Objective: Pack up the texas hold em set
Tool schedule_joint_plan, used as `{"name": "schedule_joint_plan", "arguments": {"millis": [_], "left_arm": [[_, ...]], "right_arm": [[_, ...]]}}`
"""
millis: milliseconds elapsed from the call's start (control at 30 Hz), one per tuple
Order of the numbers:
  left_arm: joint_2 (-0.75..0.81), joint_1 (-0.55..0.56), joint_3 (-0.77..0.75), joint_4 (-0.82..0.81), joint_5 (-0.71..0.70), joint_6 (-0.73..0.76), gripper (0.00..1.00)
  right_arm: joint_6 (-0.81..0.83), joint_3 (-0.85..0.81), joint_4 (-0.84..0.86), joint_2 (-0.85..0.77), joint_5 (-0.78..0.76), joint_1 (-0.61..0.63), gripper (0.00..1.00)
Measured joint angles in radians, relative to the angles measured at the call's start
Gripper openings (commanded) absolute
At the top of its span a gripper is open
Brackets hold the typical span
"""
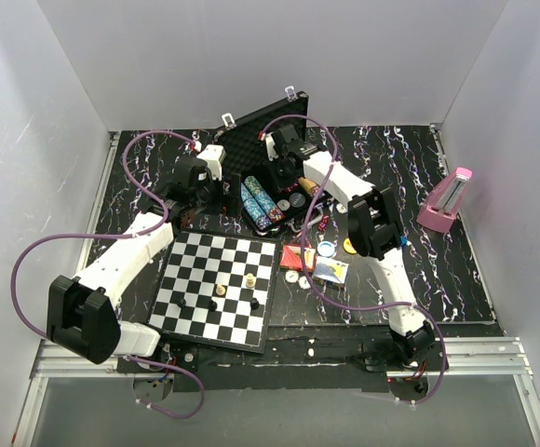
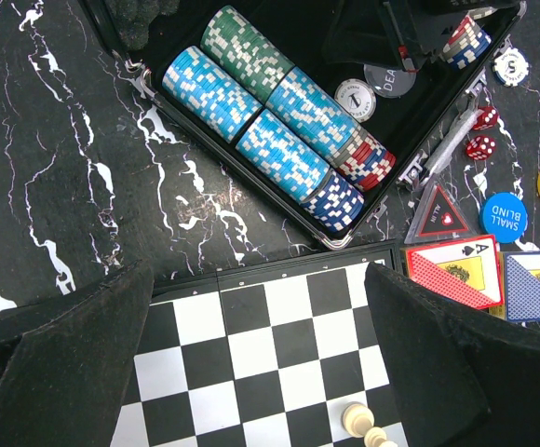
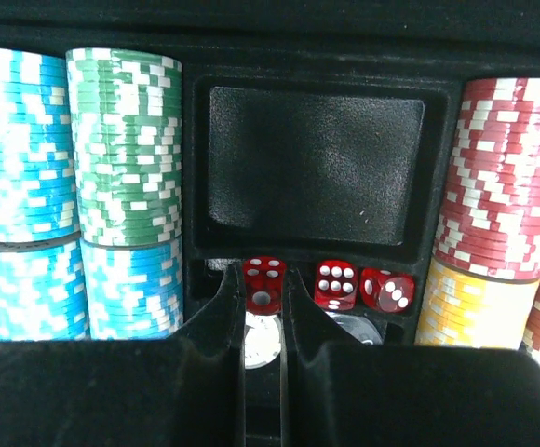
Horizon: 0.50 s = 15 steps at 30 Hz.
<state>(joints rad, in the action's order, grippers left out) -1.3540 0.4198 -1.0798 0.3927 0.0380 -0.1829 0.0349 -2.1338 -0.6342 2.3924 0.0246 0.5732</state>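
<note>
Over the dice slot of the open black ribbed foam-lined briefcase (image 1: 249,144), my right gripper (image 3: 263,303) pinches a translucent red die (image 3: 263,279) to seat it beside two matching dice (image 3: 335,282), while my left gripper (image 2: 258,272) hangs wide open above the black-and-white chessboard (image 2: 251,372), keeping clear.

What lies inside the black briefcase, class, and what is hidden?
Inside the briefcase: chip rows at both sides, an empty card well between them, and three red dice, one pinched by the right gripper. Its fingers partly cover the round buttons below.
</note>
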Motion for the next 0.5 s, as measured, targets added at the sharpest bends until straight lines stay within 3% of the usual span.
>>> {"name": "schedule_joint_plan", "arguments": {"millis": [500], "left_arm": [[0.000,0.000,0.000,0.000,0.000,0.000,0.98]], "right_arm": [[0.000,-0.050,-0.027,0.043,-0.045,0.005,0.01]]}}
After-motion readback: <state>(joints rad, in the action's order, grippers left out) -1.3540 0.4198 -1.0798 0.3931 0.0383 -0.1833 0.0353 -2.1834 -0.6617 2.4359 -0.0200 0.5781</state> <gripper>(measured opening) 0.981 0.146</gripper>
